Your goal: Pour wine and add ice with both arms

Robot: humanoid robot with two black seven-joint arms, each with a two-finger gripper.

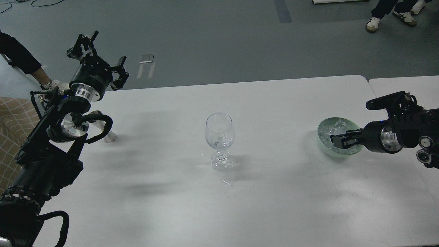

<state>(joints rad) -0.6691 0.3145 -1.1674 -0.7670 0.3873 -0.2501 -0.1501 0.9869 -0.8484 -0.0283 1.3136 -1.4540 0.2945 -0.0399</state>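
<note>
A clear wine glass (220,132) stands upright at the middle of the white table (267,103). I cannot tell whether the glints low in its bowl are ice. A pale green glass bowl (322,137) at the right holds a heap of clear ice (334,129). My right gripper (337,141) reaches in from the right, down among the ice. Its fingers are dark and cannot be told apart. My left gripper (102,56) is raised above the table's far left corner, open and empty, far from the glass.
A small silver cone-shaped cup (109,135) stands on the table, partly hidden behind my left arm. A second white table (398,82) adjoins at the right. A person's leg (20,61) is at the far left, and feet (374,22) at the top right.
</note>
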